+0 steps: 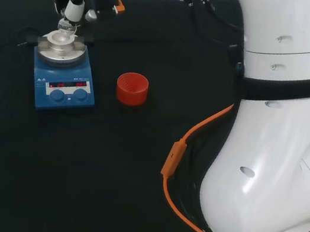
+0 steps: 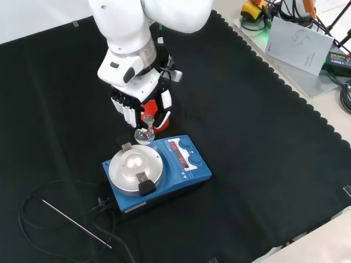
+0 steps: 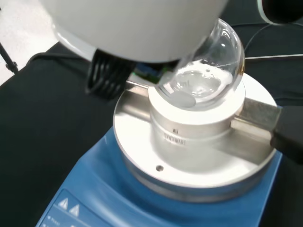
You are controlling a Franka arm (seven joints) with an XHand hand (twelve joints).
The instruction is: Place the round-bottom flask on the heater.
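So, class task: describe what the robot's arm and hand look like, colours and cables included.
The arm is glossy white with rounded links and a black band at one joint. An orange cable runs along it. The hand is black and white, with white fingers.

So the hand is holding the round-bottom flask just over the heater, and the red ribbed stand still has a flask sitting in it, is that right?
Not quite. The hand does hold the round-bottom flask just over the heater, but the red ribbed stand holds no flask: the head view shows it standing open on the cloth, to the right of the heater.
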